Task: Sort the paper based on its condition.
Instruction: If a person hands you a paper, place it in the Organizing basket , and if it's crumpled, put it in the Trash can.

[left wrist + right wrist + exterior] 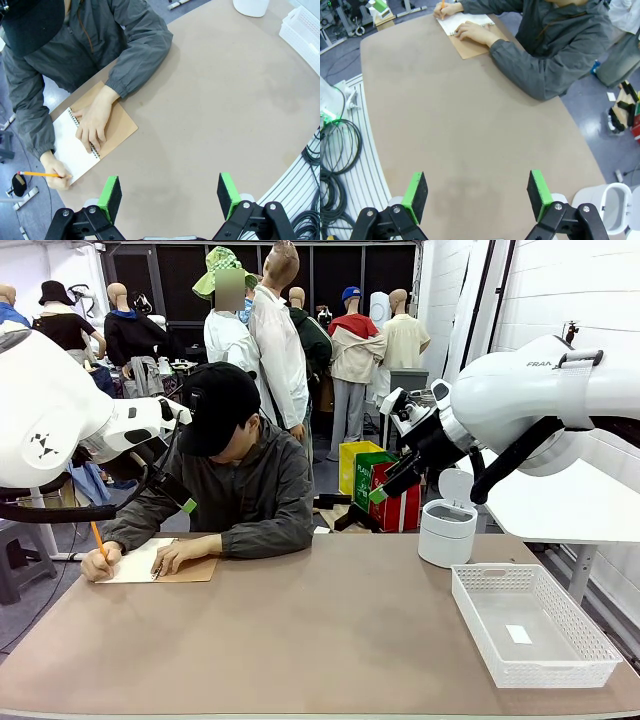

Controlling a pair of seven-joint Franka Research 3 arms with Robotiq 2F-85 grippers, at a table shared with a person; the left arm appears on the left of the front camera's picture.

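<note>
The paper point(75, 150) is a white page lying open beside the spiral binding of a notebook with a brown cover point(117, 125), at the table's far left point(135, 562). A person's hand writes on it with an orange pencil point(40, 174), and the other hand presses on the binding. My left gripper point(170, 197) hangs open and empty high above the table, to the right of the notebook point(180, 495). My right gripper point(476, 196) is open and empty too, raised over the table's right side point(385, 488). In the right wrist view the paper point(465, 21) lies far off.
A white mesh basket point(472, 620) stands at the front right with a tiny white tag point(518, 634) inside. A white lidded bin point(446, 530) sits behind it at the far edge. The person leans over the far left. Cables point(335, 145) lie off the table's side.
</note>
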